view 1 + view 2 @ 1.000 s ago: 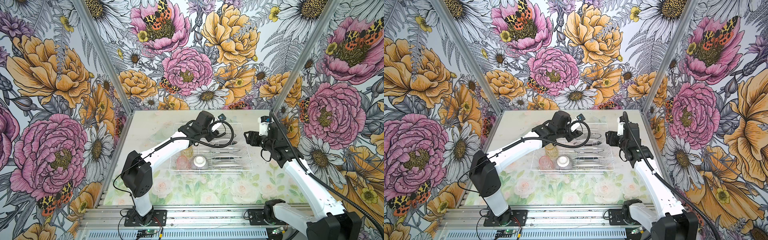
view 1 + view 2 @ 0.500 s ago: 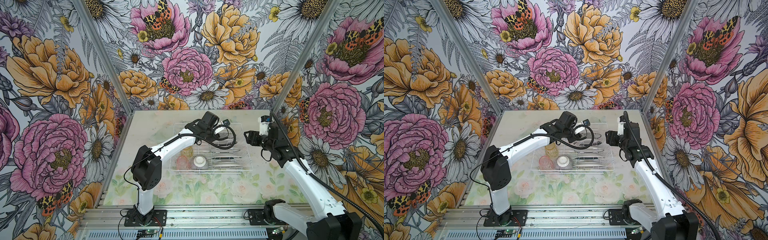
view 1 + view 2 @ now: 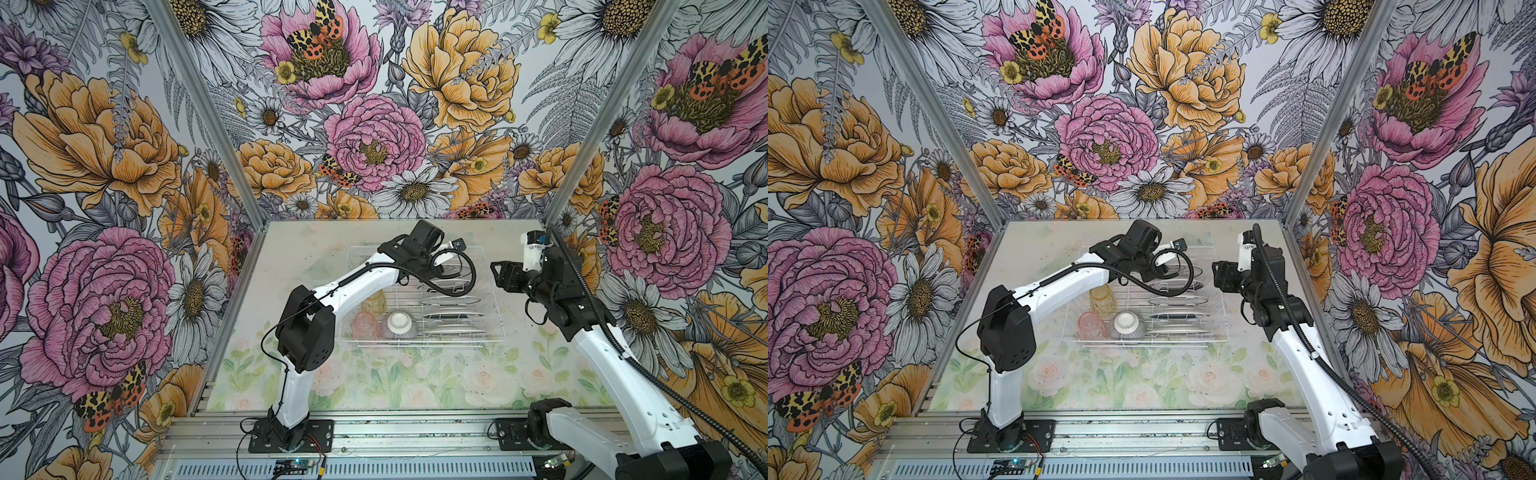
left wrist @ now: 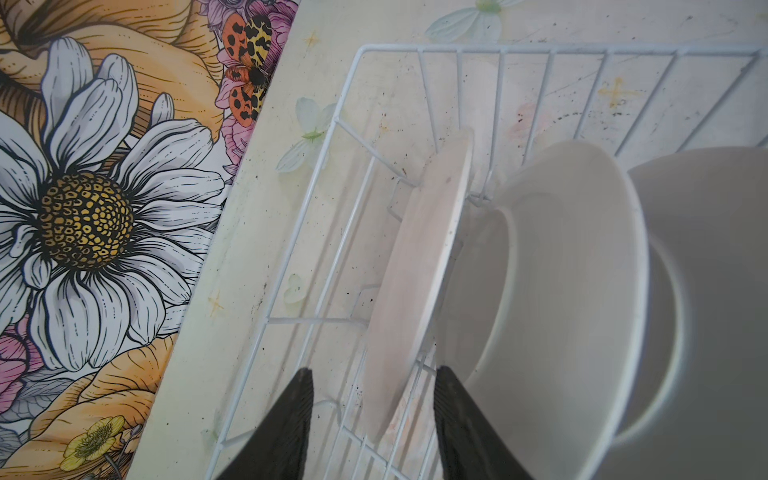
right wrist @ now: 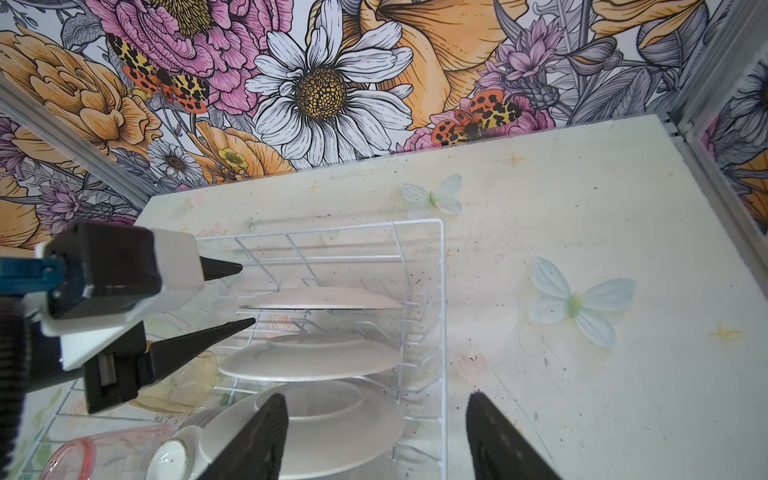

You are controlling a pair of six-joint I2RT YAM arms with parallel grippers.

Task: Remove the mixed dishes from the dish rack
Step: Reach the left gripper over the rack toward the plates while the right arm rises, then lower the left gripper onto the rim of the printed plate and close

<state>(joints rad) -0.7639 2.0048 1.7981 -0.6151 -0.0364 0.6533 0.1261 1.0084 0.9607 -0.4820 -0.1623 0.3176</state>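
The white wire dish rack (image 3: 419,341) (image 3: 1142,343) holds several white plates (image 3: 451,318) (image 3: 1177,316) upright in its slots. It also holds an amber tumbler (image 3: 376,301), a pink tumbler (image 3: 365,326) and an upturned purple-striped bowl (image 3: 401,323). My left gripper (image 4: 374,370) (image 5: 247,293) is open at the rack's far end. The rim of the farthest plate (image 4: 424,257) (image 5: 320,299) lies between its fingers, untouched. My right gripper (image 5: 376,397) (image 3: 498,276) hangs open over the rack's right wall (image 5: 442,316), holding nothing.
The rack stands mid-table on a pale floral mat (image 3: 374,386). Flowered walls close in at the back and at both sides. The left arm's black cable (image 3: 453,291) loops above the plates. Bare mat (image 5: 582,374) lies to the right of the rack.
The left arm has swung right along the rack's far end, bringing its gripper down around the farthest plate, jaws slightly narrower. The right arm has stayed put.
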